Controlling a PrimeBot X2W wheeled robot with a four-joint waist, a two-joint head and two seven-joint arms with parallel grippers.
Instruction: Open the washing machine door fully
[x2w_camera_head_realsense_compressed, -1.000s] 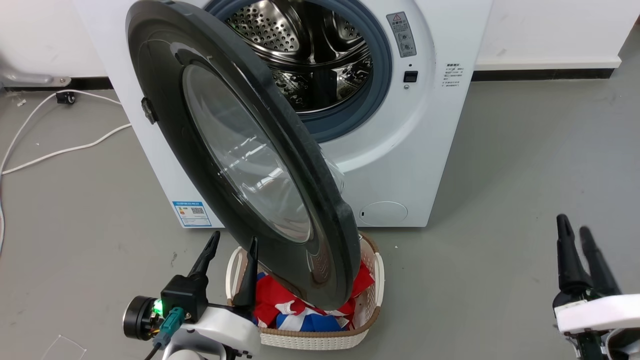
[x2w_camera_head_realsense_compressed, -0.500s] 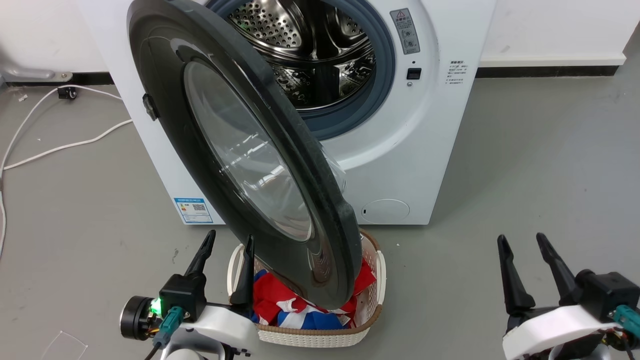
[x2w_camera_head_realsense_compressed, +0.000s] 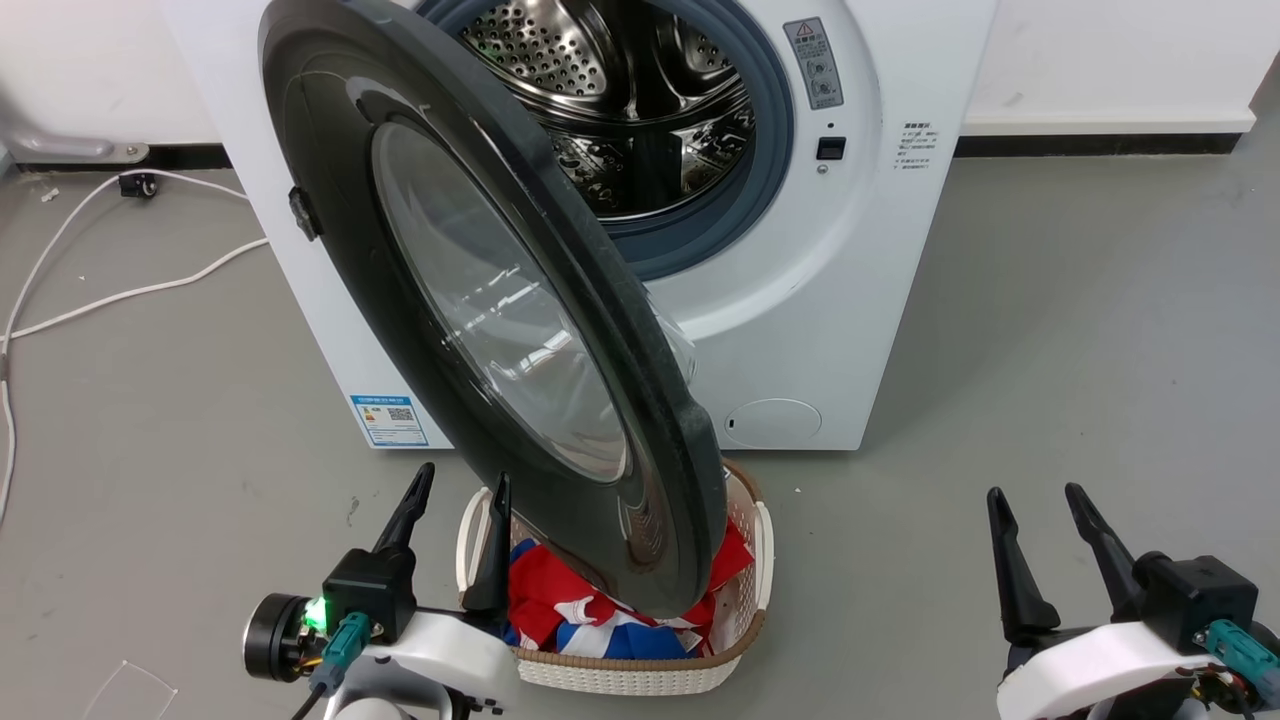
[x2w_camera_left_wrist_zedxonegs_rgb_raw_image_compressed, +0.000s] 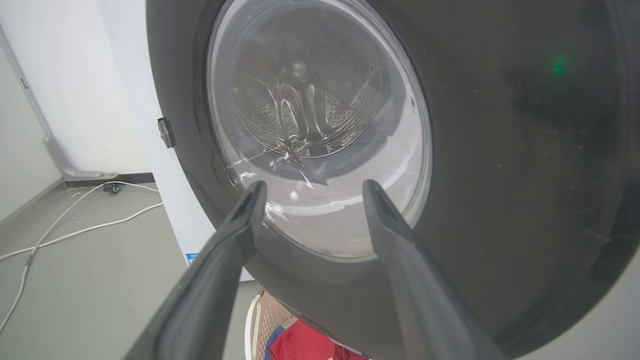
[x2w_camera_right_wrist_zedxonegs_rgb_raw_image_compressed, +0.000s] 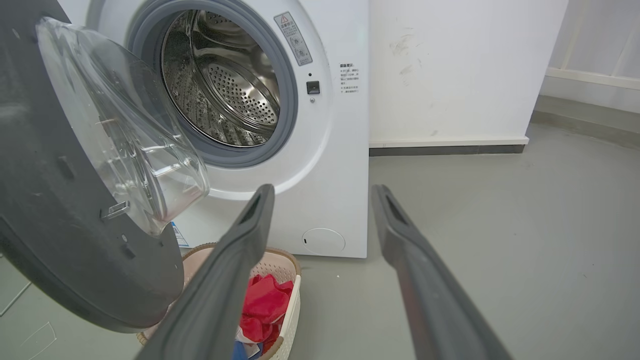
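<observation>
Now, starting at nine o'clock in the head view, we are seeing a white cable (x2w_camera_head_realsense_compressed: 120, 290) trailing over the grey floor. At seven o'clock we are holding our left gripper (x2w_camera_head_realsense_compressed: 465, 472) released, its two fingers parted and empty, pointing up at the outer face of the washing machine door (x2w_camera_head_realsense_compressed: 500, 300); we cannot tell whether the nearer finger is touching the rim. The door is standing swung partway out from the white washing machine (x2w_camera_head_realsense_compressed: 800, 330), stretching from eleven o'clock down to six and hanging above a pale basket (x2w_camera_head_realsense_compressed: 640, 682) of red and blue cloth. It is leaving the steel drum (x2w_camera_head_realsense_compressed: 620, 90) showing at twelve. At four o'clock our right gripper (x2w_camera_head_realsense_compressed: 1033, 490) is hovering released too, fingers spread around nothing, well apart from the door.
</observation>
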